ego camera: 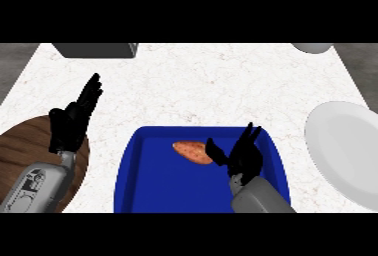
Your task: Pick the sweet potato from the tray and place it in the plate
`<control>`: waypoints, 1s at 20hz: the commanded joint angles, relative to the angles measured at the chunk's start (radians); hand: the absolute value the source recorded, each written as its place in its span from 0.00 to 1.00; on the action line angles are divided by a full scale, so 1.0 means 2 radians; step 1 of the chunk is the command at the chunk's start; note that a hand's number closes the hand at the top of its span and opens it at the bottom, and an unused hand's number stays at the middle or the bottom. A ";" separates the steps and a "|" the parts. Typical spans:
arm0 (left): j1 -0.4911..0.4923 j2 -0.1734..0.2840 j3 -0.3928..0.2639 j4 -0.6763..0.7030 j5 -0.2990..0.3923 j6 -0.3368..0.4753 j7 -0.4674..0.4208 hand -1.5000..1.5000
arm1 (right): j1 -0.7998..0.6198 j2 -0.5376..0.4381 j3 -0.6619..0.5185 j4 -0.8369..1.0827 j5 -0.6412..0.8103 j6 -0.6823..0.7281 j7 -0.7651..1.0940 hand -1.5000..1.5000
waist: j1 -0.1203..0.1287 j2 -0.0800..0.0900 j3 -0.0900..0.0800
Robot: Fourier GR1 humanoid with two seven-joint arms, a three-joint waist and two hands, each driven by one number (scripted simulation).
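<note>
From my seat I see the sweet potato (193, 151) lying in the blue tray (148, 185), in the tray's far half, just to the left of my right hand (244, 155). Its long axis runs on a slant: the far end points up and left, away from the hand, and the near end points down and right toward the thumb. It is a long, tapering oval, orange-brown, with a paler speckled top and a darker reddish edge along the near side. The near end sits right beside the thumb of the right hand; I cannot tell whether they touch. That right hand is over the tray, fingers straight and pointing away from me, thumb spread out toward the sweet potato, so it is released and grasps nothing. My left hand (72, 122) shows well off to the left of the tray, above a round wooden board (22, 145), fingers straight and up, resting, also released. The white plate (347, 150) lies to the right of the right hand, outside the tray and cut off by the view's edge. Far beyond the hands, a grey box (96, 50) sits at the counter's (207, 85) back left, and a pale round thing (314, 47) at its back right.
</note>
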 commanded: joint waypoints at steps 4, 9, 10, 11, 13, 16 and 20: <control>0.022 -0.011 -0.004 -0.003 -0.010 0.000 -0.014 0.50 | 0.016 0.019 0.024 0.000 0.032 -0.003 0.118 1.00 | 0.005 0.005 0.005; 0.016 0.003 0.017 -0.016 0.000 0.000 0.007 0.50 | 0.116 -0.134 -0.013 -0.075 -0.013 0.047 -0.059 1.00 | -0.015 0.001 0.006; 0.015 0.006 0.019 -0.009 -0.002 0.003 0.008 0.50 | 0.122 -0.182 -0.021 -0.066 -0.030 0.052 -0.111 1.00 | -0.026 0.001 0.006; 0.020 0.007 0.025 -0.002 0.001 0.003 0.003 0.50 | 0.148 -0.204 -0.006 -0.057 -0.023 0.038 -0.148 1.00 | -0.036 0.003 0.007; 0.025 0.004 0.023 -0.007 0.003 0.004 0.006 0.50 | 0.161 -0.248 -0.008 -0.054 -0.019 0.026 -0.194 1.00 | -0.044 0.001 0.008; 0.020 0.013 0.035 -0.005 -0.001 0.012 0.004 0.50 | 0.183 -0.330 -0.043 -0.070 -0.045 0.003 -0.280 1.00 | -0.057 -0.002 0.009; 0.033 0.013 0.038 -0.007 0.002 0.011 0.002 0.50 | 0.184 -0.412 -0.114 -0.099 -0.089 -0.051 -0.390 1.00 | -0.061 -0.009 0.009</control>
